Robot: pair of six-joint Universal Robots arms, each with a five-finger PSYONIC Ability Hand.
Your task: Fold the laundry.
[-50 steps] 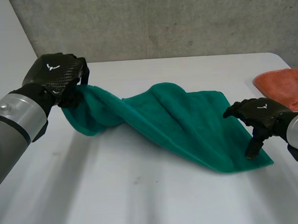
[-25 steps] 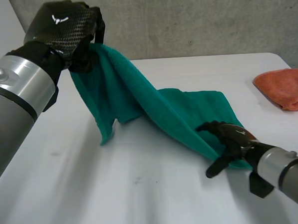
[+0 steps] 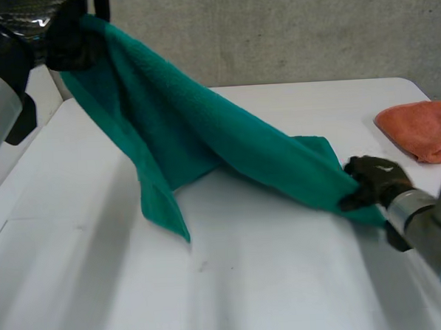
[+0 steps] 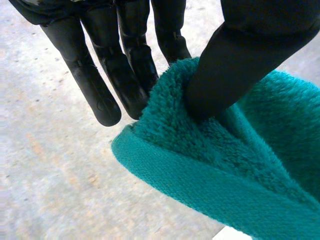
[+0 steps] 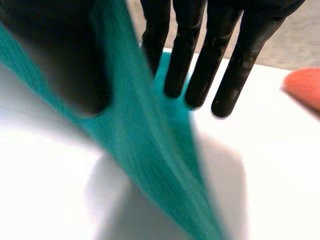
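The towel [image 3: 196, 129] is off the surface [image 3: 272, 295] for most of its length, strung as a slanting band between the 2 hands. The left hand [image 3: 64, 41] holds 1 corner high above the surface's far left corner. In its wrist view the thumb presses the plush hem against the straight fingers [image 4: 102, 87], so the corner is pinched. The right hand [image 3: 374, 180] is low near the surface's right edge, and the cloth there runs between its thumb and its fingers [image 5: 200, 65], which are closed on it. A loose flap hangs from the band's middle, and its tip touches the surface towards the left side. An orange cloth [image 3: 420, 129] lies bunched at the far right edge, apart from both hands. No fold looks made yet: the towel seems to be in the shaking-out or spreading stage. It has yet to be laid flat, halved and squared, and the orange cloth appears to wait its turn.
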